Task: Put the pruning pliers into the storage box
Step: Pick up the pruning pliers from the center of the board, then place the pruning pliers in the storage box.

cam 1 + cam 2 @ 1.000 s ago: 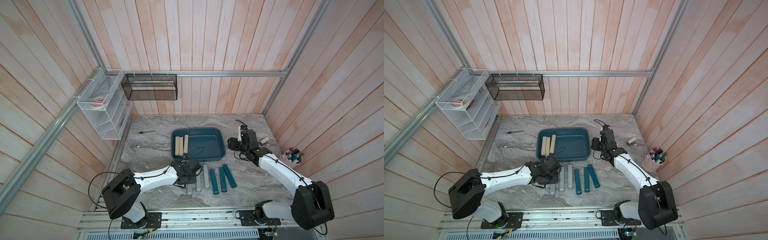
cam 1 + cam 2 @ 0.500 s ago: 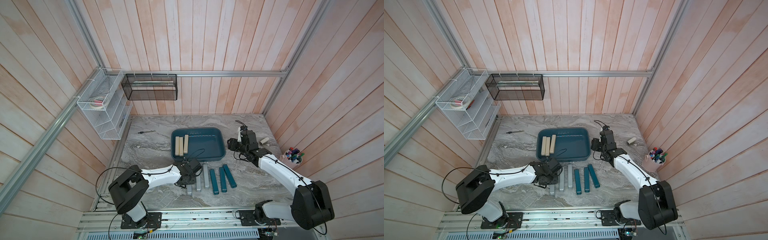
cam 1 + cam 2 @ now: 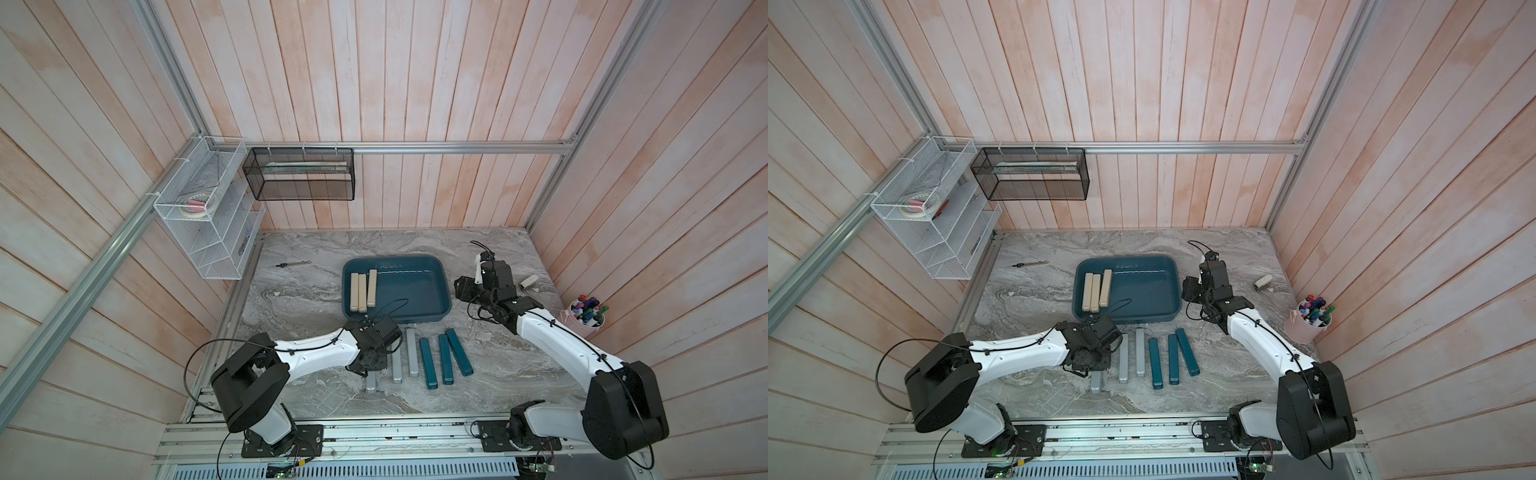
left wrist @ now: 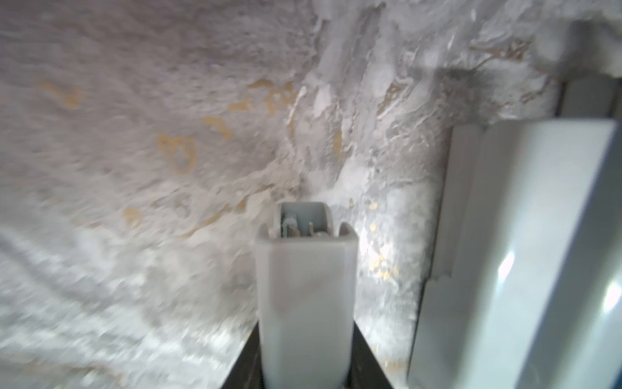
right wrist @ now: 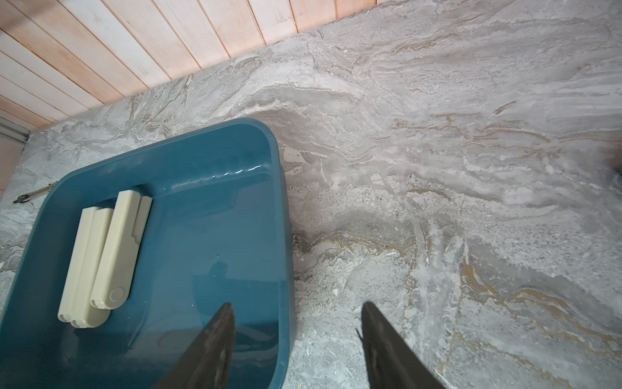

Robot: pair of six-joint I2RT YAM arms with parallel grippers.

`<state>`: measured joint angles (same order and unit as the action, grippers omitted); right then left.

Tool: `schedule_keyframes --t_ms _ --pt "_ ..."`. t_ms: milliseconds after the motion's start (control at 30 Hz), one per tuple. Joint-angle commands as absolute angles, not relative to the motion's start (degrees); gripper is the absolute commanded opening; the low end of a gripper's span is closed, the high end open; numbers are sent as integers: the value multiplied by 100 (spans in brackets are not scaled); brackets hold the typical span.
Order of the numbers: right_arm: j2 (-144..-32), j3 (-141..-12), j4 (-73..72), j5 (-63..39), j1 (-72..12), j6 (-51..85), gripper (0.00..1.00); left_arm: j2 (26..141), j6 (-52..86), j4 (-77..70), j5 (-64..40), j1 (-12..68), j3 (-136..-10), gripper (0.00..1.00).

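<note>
**Left gripper** [image 4: 305, 357]: you see it clamped narrow on one light grey pruning pliers [image 4: 304, 286], low at the marble table [image 3: 498, 374], just in front of the storage box [image 3: 409, 297]. Three beige pliers [image 3: 362, 293] lie inside the box. Two grey pliers [image 3: 411, 353] and three teal pliers [image 3: 444, 359] lie outside it.

**Right gripper** [image 5: 298, 306]: half-open, empty, beside the box's wall.

Left arm [image 3: 316, 353] stretched low from the near-left base toward centre, wrist bent down, left gripper [image 3: 371, 368] clamped on a light grey bar [image 4: 304, 296], right arm [image 3: 557, 345] extended farther back, right gripper [image 5: 296, 313] angled downward, jaws apart, holding nothing
</note>
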<state>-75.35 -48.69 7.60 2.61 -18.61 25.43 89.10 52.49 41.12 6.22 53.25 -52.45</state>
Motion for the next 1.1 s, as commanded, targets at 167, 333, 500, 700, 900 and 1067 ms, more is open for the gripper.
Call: schedule_keyframes --t_ms 167,333,500,700,900,1067 --pt "-7527 -5093 870 220 -1885 2525 61 8637 4699 5042 694 4913 -6823 29" --pt "-7358 -5016 850 247 -1870 2486 61 9207 3955 4976 753 4380 -8036 29" --pt "-7248 -4999 946 111 -1823 2466 61 10081 3312 4768 677 3877 -9211 29" --pt "-6989 -4870 1004 1 -1814 2488 62 11329 2837 4705 662 3506 -10322 29" --pt "-6841 -4812 1197 187 -1827 2452 62 12270 2755 4549 690 3341 -11054 29" --pt "-6772 -4778 1242 192 -1823 2410 61 12811 2760 4510 693 3228 -11361 29"
